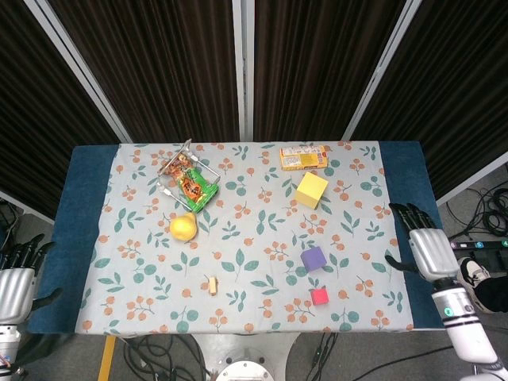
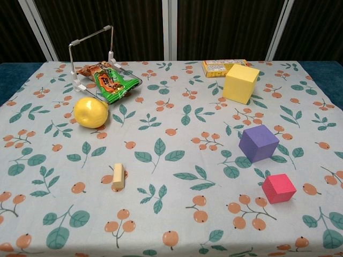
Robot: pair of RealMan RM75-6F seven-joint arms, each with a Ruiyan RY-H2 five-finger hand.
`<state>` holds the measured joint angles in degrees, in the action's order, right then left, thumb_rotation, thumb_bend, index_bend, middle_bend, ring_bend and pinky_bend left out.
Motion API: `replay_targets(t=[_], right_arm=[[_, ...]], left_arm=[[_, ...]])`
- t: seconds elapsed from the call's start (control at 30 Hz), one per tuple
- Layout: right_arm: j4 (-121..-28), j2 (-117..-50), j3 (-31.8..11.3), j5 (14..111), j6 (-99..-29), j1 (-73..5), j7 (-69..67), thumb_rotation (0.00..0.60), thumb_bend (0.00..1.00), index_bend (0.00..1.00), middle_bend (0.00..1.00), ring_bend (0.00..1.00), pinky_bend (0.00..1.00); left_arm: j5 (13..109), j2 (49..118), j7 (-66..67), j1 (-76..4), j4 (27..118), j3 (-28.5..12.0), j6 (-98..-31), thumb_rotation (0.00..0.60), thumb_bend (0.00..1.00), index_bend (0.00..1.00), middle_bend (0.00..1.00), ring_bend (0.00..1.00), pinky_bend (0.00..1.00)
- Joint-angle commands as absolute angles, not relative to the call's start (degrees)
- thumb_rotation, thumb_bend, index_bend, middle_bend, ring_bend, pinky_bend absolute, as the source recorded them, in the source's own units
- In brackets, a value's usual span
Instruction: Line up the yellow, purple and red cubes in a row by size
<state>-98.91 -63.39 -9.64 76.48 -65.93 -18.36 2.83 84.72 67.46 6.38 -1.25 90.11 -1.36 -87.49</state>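
The big yellow cube [image 1: 311, 190] [image 2: 240, 83] stands at the back right of the cloth. Nearer the front lies the mid-sized purple cube [image 1: 313, 259] [image 2: 258, 143], and the small red cube [image 1: 320, 296] [image 2: 278, 188] sits closest to the front edge. My right hand [image 1: 424, 247] hovers over the blue right margin of the table, fingers spread, holding nothing, well right of the purple cube. My left hand [image 1: 17, 279] hangs off the table's left front corner, fingers apart and empty. Neither hand shows in the chest view.
A yellow lemon-like fruit [image 1: 183, 226] lies left of centre, with a wire rack holding snack packets [image 1: 187, 179] behind it. A flat yellow box [image 1: 302, 157] is at the back, behind the yellow cube. A small cream block [image 1: 212, 285] lies near the front middle.
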Motion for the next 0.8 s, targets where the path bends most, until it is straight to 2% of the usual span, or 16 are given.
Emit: replay_targets(t=[0.03,0.2,0.37,0.8], right_arm=[[-97.36,-68.6,-14.49,64.86,-56.94,-26.71,10.12,0.6,0.09,0.01,0.09,0.0,0.13],[-89.7,-75.91,-17.31,53.66,-50.99,-35.07,16.51,0.6,0.09,0.01,0.08,0.0,0.13],[-81.01,-83.17,-18.43,44.71,-47.88,-41.79,20.79,0.6,0.09,0.01,0.07,0.0,0.13],[-62.82,-95.98,-19.33,31.89,-42.87,-52.39,25.17,0.6,0.14,0.03,0.09,0.0,0.14]], left_arm=[[84.66,67.36,6.39,-1.11,90.14,-1.27,-87.54,0.6,0.05,0.24,0.19,0.16,0.15],[84.65,67.29,6.4,-0.85,90.27,-1.06,-87.61,0.6,0.05,0.24,0.19,0.16,0.15],[84.4,67.15,6.56,-0.79,90.39,-1.11,-87.47,0.6,0.05,0.24,0.19,0.16,0.15],[83.65,66.58,7.14,-0.78,90.82,-1.08,-86.67,0.6,0.05,0.24,0.19,0.16,0.15]])
